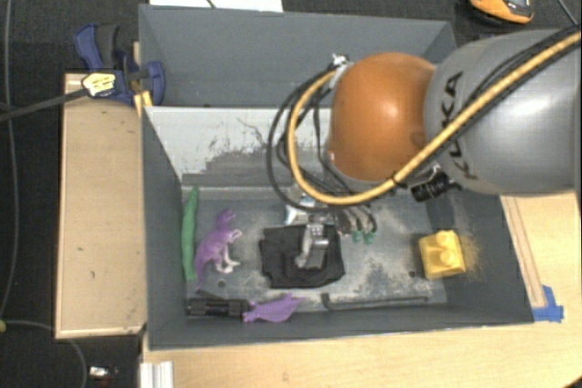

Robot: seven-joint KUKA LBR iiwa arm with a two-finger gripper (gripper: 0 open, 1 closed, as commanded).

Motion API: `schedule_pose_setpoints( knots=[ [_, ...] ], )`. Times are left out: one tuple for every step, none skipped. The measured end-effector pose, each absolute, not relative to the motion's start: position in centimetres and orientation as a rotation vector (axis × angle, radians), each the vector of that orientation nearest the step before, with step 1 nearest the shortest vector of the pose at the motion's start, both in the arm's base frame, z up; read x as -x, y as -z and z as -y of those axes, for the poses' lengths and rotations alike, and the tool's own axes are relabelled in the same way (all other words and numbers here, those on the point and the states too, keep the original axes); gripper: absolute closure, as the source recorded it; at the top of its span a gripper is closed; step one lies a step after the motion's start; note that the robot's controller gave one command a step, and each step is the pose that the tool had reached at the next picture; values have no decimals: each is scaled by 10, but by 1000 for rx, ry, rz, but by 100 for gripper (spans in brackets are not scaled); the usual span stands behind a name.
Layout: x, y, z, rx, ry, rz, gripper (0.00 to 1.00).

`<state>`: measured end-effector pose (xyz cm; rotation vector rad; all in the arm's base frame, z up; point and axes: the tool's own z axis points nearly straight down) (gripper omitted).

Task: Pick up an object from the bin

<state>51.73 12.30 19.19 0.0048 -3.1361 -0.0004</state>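
So the gripper is seen lowered right onto a crumpled black lump, floppy-looking, maybe cloth or rubber, which is parked around the middle of the bin floor. The lump is spread mostly toward 6 and 8 o'clock from the gripper, and contact with its top seems to be made. Whether the tool is released or clenched honestly can't be told from up here, since the tip is lost against the black stuff, so no grasp can be claimed. Just beside the gripper at 2 o'clock a tiny green bit is spotted. A purple toy dinosaur is found near at 9 o'clock, apart from the lump. At 7 o'clock a flat purple piece is laid by the front wall, and at 4 o'clock a thin dark rod is stretched along that same wall. Farther out at 3 o'clock a yellow block is sat well apart. A black handle-like thing is tucked at 8 o'clock, and a long green stick is laid along the left wall at 9 o'clock. Above it all, at 12 to 2 o'clock, the arm's orange cover and looped cables are hung.
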Motion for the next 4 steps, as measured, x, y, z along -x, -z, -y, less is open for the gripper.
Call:
schedule_pose_setpoints(
  knots=[
    [-519,-196,-122,4,2,3144,0],
    [-512,-114,-95,-504,1,3109,0],
    [-510,-71,-90,-866,2,3025,0],
    [-497,-71,-93,-720,1,3060,0]
  ],
)
